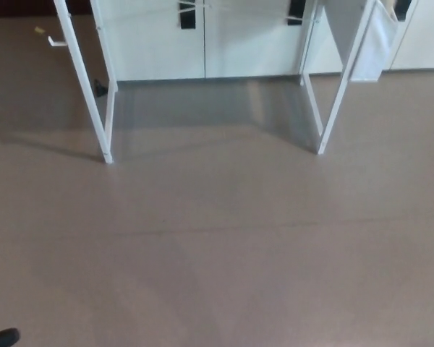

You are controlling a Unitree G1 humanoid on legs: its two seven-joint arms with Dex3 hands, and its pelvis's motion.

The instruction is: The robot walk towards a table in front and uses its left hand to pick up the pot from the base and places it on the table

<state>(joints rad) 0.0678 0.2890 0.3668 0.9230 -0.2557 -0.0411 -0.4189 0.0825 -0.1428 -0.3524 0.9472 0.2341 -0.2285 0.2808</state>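
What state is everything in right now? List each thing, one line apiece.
table legs, upright on the floor, top out of frame.
cabinet doors, shut.
pot, not in view.
left hand, not in view.
right hand, not in view.
dark object, cut off at the lower left corner, unidentifiable.

No text, label, brand or number can be read here. The dark marks (pixel 187 16) on the white cabinet doors (pixel 166 43) are too blurred to tell as letters or signs.
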